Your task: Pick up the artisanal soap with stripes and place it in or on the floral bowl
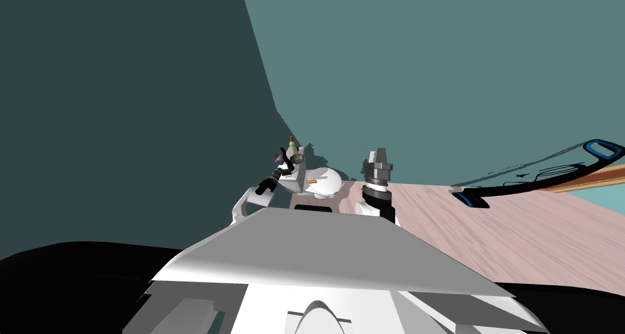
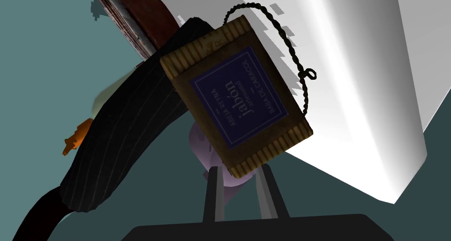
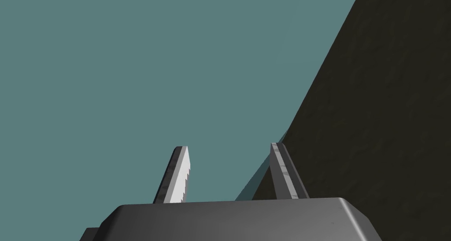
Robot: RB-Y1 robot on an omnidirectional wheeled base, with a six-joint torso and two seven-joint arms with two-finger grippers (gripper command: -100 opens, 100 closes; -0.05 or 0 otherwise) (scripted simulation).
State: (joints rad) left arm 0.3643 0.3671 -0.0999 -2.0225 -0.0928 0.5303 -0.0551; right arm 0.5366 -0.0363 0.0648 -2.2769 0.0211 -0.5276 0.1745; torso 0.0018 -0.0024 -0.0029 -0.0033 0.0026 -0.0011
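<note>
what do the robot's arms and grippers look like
The left arm and right arm are white with dark joints; the right has a ribbed grey wrist. The left gripper and right gripper are dark boxes with two thin grey blade fingers; one right finger has a toothed edge.

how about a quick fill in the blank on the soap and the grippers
The largest word printed on the soap reads ___.
The twisted cord on the soap is coloured ___.
The right gripper stands ___, holding nothing.
The left gripper is shut on the soap's lower ___.
Missing: jabón; black; open; corner.
</note>
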